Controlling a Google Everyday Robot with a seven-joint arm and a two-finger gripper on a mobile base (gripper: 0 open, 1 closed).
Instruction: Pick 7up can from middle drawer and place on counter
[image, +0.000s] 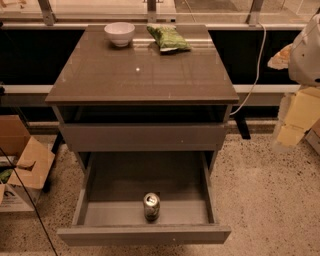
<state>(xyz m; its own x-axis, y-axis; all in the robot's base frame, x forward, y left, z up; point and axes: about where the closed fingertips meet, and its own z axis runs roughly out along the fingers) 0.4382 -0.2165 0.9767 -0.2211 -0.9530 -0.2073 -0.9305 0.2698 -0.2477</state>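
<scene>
Standing on a speckled floor (260, 200), a grey cabinet (220, 150) carries the glossy counter (140, 80), which mirrors bright streaks of light. At the counter's far edge sit a white bowl (119, 33) and, near it to the right in view, a green bag (168, 38) lying flat. Under the top there's a dark open slot, then a shut upper front (142, 137). Below that the mid drawer (145, 235) is pulled out toward the camera. The can (151, 206) stands upright in its tray, approx centred, close to the front wall and w/ nothing else around it. An open cardboard box (22, 165) sits on the floor at left, and a white cable (257, 65) hangs behind the cabinet at right.

Arm: a pale blurred bulk at the frame's right edge, w/ yellowish blocks below it, prob. the gripper (295, 125). It hangs beside the cabinet at a height above the counter, well apart from the can. Clenched or released: can't tell.
</scene>
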